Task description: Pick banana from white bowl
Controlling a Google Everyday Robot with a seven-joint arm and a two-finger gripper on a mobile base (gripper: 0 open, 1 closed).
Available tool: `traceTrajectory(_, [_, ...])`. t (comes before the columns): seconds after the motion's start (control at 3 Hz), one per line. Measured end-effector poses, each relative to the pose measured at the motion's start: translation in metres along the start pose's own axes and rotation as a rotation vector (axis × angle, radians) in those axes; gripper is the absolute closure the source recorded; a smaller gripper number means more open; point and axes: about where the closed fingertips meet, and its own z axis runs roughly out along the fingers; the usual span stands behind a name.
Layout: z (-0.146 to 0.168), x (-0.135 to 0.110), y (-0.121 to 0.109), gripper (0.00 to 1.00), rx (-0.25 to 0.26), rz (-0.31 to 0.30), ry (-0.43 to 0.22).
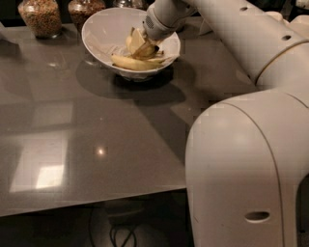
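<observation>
Banana (pixel 136 41), short and curved, lies in the white bowl (pixel 96 36) above a longer banana (pixel 135 62), right against the gripper (pixel 145 47). The gripper reaches into the bowl from the right; whether it grips the fruit cannot be told.

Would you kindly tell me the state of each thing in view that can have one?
white bowl: upright on the table, holding two bananas.
banana: in the bowl, tilted up against the gripper.
longer banana: lying flat in the bowl.
gripper: down inside the bowl, at the banana.
left jar: upright, with contents.
right jar: upright, with contents.
</observation>
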Motion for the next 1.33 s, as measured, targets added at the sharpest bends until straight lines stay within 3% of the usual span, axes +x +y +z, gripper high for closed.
traceTrajectory(0.33, [-0.026,-0.012,0.009,1.0,0.04,-0.105,-0.066])
traceTrajectory(0.67, [-0.053,-0.018,0.018,1.0,0.044,-0.195,-0.201])
traceTrajectory(1.0, [-0.077,0.002,0.039,1.0,-0.01,-0.245,-0.35])
traceTrajectory(1.33, [-0.098,0.017,0.058,1.0,-0.066,-0.237,-0.504])
